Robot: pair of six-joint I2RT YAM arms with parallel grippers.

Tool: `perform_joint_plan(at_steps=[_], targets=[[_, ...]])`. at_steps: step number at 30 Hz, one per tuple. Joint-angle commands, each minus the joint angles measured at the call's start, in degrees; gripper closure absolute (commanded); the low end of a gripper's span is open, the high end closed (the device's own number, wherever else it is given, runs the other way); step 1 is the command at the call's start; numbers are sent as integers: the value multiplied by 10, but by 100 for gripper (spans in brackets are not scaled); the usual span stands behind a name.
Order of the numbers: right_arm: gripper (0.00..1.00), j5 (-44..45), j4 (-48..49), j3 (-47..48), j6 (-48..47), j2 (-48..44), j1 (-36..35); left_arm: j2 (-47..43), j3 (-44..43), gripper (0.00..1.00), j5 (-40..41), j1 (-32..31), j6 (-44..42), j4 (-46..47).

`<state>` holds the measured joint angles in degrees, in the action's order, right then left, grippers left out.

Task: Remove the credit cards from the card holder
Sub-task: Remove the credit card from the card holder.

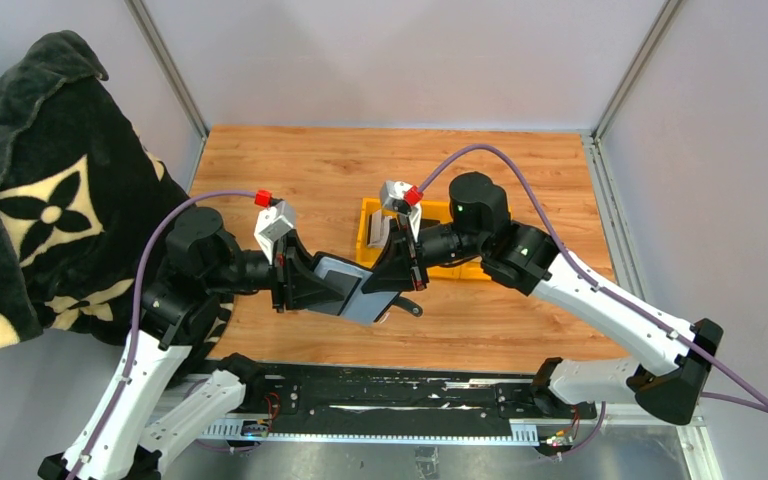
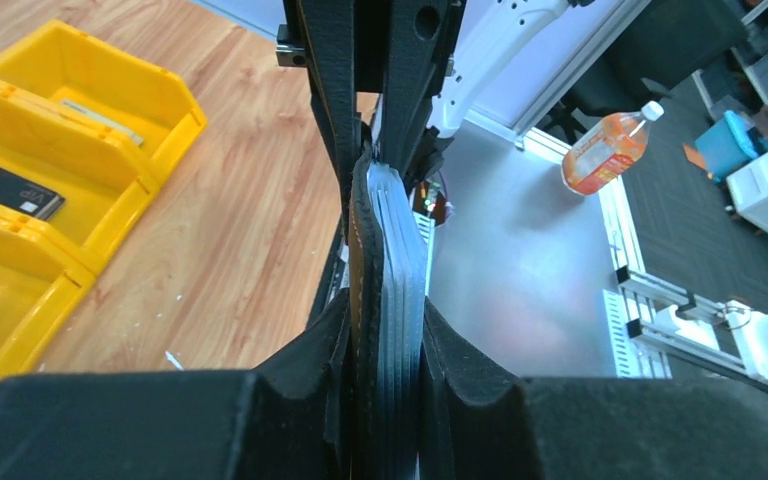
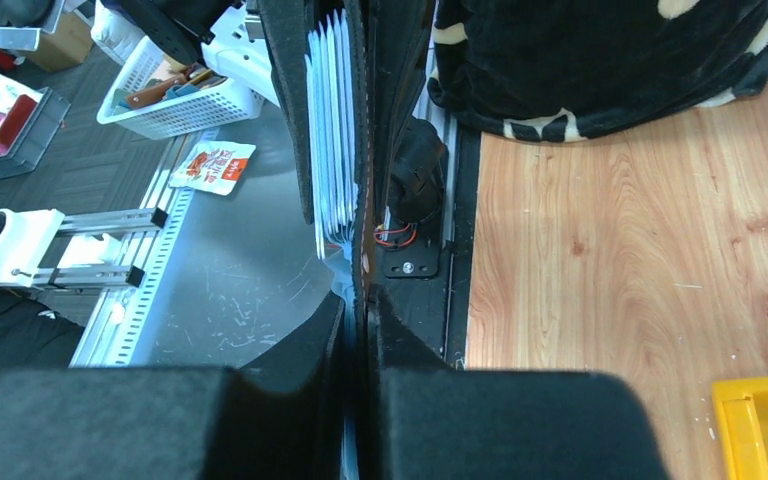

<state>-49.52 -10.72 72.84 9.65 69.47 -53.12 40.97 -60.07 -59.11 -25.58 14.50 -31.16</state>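
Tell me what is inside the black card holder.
A stack of credit cards, only their edges showing. Their faces are hidden by the card holder and by each other.

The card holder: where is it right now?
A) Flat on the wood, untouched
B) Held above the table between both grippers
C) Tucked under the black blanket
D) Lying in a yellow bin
B: the card holder hangs clear of the wooden table, pinched from opposite sides by the left gripper and the right gripper.
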Motion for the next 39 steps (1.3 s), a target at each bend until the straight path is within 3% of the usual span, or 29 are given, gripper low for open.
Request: perform_joint_plan(at_steps=[1,4,6,12,17,23,33,39], targets=[[79,-9,36,-9,2,-12,8,-2,-2,84,-27,-3,51,47],[59,-5,36,1,4,-9,23,0,-2,95,-4,-3,66,51],[53,14,36,12,12,-14,37,2,-2,97,16,-3,68,51],[37,205,84,3,65,-74,56,25,-33,100,115,10,60,37],[37,177,154,-24,156,-90,56,36,-17,100,151,52,115,74],[39,103,249,-70,279,-49,56,31,9,100,102,75,177,139],[43,95,311,-91,341,-7,55,10,34,100,56,75,253,210],[47,115,339,-105,358,2,55,8,37,100,55,75,250,217]])
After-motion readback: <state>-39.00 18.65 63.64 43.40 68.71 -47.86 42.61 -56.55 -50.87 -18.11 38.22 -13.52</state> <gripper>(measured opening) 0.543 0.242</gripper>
